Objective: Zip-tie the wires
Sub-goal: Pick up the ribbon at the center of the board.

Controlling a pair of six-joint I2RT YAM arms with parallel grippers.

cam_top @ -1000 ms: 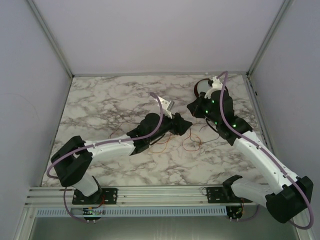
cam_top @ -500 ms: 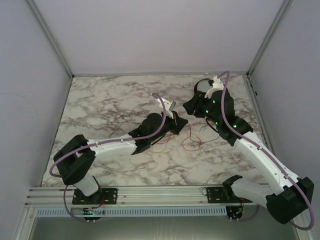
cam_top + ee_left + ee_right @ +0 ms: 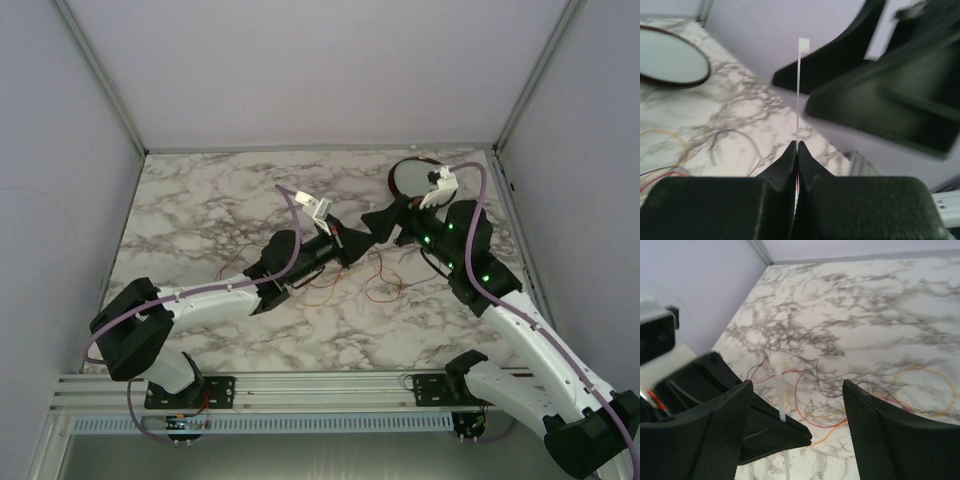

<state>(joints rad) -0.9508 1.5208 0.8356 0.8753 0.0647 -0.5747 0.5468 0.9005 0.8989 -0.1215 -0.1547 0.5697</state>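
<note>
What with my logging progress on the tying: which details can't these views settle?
Top view: wires too fine to tell whether the zip tie circles them.
Left wrist view: tie's lower end hidden inside the shut left gripper.
Right wrist view: tie cut off by the bottom edge.

Beside the 1 round dish (image 3: pixel 408 177): 2 grippers, the left gripper (image 3: pixel 796 146) and right gripper (image 3: pixel 380 222), 1 zip tie (image 3: pixel 798 95), 1 bunch of wires (image 3: pixel 378 288).
</note>
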